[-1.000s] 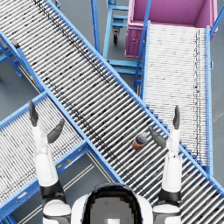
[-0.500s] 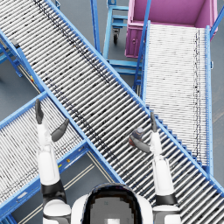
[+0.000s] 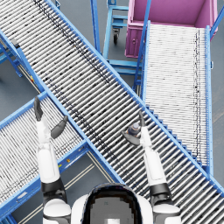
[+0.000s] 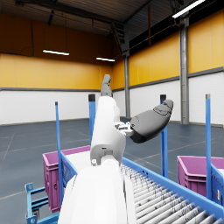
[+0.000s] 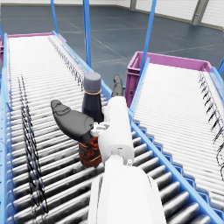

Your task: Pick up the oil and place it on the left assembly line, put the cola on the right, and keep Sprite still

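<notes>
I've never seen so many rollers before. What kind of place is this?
Probably a warehouse or factory sorting hall: long blue-framed roller conveyors cross the floor, a purple crate sits at one line's end, and the walls rise high and bare.

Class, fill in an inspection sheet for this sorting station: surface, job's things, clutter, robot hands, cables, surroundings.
Surface: long roller conveyor running diagonally, with a left conveyor and a right conveyor beside it.
Job's things: one dark bottle with a grey cap stands upright on the long conveyor; no other bottle seen.
Clutter: nothing seen.
Robot hands: right robot hand is at the bottle, fingers on either side, grip unclear; left robot hand is raised over the left conveyor and holds nothing.
Cables: nothing seen.
Surroundings: purple bin at the right conveyor's far end; grey floor; yellow walls.
</notes>
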Motion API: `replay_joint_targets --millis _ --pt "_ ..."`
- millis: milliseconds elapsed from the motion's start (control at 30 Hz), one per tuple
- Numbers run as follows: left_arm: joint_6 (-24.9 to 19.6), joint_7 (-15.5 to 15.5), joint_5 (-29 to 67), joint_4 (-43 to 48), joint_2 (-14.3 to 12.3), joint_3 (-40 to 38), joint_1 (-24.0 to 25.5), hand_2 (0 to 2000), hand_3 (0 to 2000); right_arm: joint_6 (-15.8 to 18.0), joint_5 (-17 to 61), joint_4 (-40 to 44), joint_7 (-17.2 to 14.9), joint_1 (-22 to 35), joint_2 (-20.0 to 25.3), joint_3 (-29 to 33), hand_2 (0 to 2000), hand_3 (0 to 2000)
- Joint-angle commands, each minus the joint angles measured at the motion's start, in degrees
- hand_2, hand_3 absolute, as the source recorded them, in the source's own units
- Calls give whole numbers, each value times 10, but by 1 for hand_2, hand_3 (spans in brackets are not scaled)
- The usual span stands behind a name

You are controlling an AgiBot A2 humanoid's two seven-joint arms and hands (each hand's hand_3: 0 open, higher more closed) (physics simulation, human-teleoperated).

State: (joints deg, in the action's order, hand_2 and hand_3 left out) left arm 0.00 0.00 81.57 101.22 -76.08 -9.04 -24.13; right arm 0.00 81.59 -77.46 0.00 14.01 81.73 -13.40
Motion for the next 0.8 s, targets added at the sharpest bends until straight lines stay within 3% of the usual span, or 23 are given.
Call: replay_joint_targets --millis 33,300,400,467,500,533,567,600,633,667,767,800 --pt "0 0 0 -1 0 0 -2 0 0 0 0 40 0 14 5 -3 0 0" --pt "0 0 0 -26 -1 -3 -18 0 0 0 0 163 0 76 37 -47 0 0" --pt "0 0 0 -37 -2 -6 -20 0 0 0 0 256 0 119 56 -55 0 0" --pt "0 0 0 -39 -3 -8 -19 0 0 1 0 368 1 172 75 -48 0 0" --pt "0 0 0 -35 -4 -5 -11 0 0 -1 0 419 3 220 35 -199 0 0" --pt "0 0 0 -37 -4 -12 -17 0 0 -5 0 450 5 216 77 -85 0 0" --pt "0 0 0 -38 -4 -14 -18 0 0 2 1 460 7 221 79 -85 0 0" --pt "0 0 0 -35 -4 -17 -19 0 0 -5 1 455 8 219 78 -81 1361 327" --pt "0 0 0 -37 -6 -11 -11 0 0 -3 1 459 9 219 78 -78 2000 653" --pt "0 0 0 -31 -5 -17 -17 0 0 20 2 448 9 215 74 -85 2000 980" --pt "0 0 0 -28 -6 -18 -16 0 0 26 2 442 6 214 66 -107 2000 1960" --pt "0 0 0 -33 -8 -16 -10 0 0 43 2 419 5 206 59 -119 2000 2000"
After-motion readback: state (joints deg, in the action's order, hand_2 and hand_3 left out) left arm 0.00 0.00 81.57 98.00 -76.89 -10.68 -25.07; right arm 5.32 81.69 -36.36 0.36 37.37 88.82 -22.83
